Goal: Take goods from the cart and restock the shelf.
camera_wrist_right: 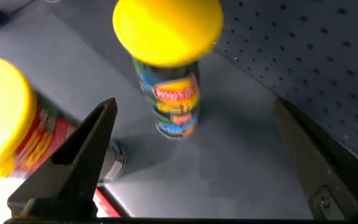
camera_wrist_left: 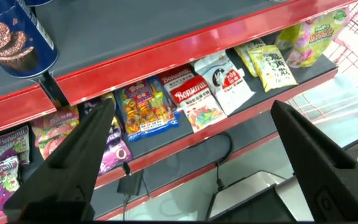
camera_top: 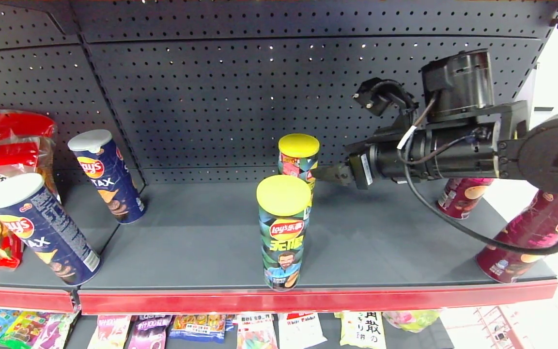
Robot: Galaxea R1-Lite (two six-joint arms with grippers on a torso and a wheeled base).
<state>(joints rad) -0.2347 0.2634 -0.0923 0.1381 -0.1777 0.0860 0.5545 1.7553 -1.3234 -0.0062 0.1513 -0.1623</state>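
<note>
Found back can (camera_top: 298, 162) upright on shelf (camera_top: 201, 232), directly behind front can (camera_top: 284, 228), presumably to build a tidy row. Saw right claw (camera_top: 327, 173) released just beside it, gripping nothing; left claw (camera_wrist_left: 192, 104) also spread, idle near bags (camera_wrist_left: 148, 112).

Shop: stocked pegboard snack shelf (camera_top: 201, 237)

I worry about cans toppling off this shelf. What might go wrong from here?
1. The open right gripper sits right beside the rear yellow-lidded chip can; a sideways drift may tip it.
2. That can might then knock the front yellow-lidded chip can, which stands near the shelf's red front edge.
3. The arm's cable hangs by the maroon chip cans and may snag one.
</note>
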